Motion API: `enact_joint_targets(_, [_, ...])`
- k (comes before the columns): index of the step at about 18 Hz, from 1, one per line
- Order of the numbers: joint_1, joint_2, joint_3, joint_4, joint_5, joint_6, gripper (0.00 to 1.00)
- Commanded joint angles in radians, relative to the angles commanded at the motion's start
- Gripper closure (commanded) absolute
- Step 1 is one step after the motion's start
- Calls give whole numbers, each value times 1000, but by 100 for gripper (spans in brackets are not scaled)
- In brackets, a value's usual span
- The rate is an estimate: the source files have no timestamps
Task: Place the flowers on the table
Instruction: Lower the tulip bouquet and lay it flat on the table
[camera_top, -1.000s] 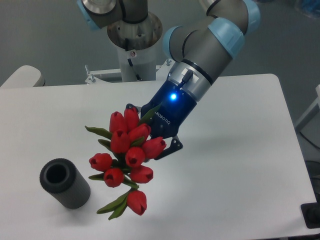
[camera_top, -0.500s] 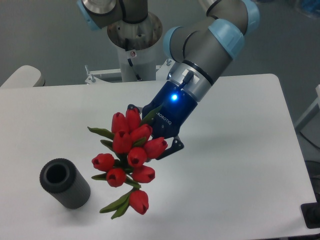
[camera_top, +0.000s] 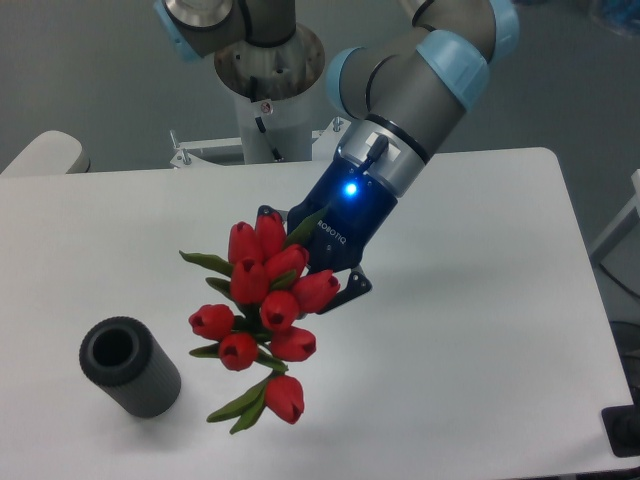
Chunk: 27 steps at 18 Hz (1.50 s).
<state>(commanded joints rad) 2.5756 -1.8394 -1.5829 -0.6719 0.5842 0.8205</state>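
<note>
— Jaws on the gripper (camera_top: 310, 285) are mostly hidden behind the blooms; they look closed on the stems of the flowers (camera_top: 262, 305), though the contact itself can't be seen.

— What could go wrong?

— Releasing from this height: the bunch hangs above the tabletop (camera_top: 480, 330), so it might tumble toward the dark ribbed cylinder (camera_top: 130, 367) nearby.

— And the flowers relative to the jaws?

— Buds fan out down-left of them, toward the camera.

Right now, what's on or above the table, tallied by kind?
Flower bunches: 1, the flowers, held by the gripper above the table
Dark grey ribbed cylinders: 1, the cylinder
Total: 2
</note>
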Motion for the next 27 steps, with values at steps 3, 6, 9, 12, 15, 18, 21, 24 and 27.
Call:
enact_joint_targets(3, [0,41,-67,0,89,57,67])
enact_joint_targets(6, [-3,86,-136,-2,208,109,67])
enact_joint_targets(9, [-9,123,-193,-2,380,189,67])
enact_joint_targets(12, [-12,140,-226,-2,472,209,67])
enact_joint_targets(15, [-29,146,-255,-2,615,249,67])
enact_joint_targets(18, [-57,132,-288,-2,761,302,67])
enact_joint_targets(21, [-89,82,-305,-2,876,333,67])
enact_joint_targets(24, [-116,19,-299,0,980,361,67])
enact_joint_targets(27, [-138,-40,-289,0,1068,362,67])
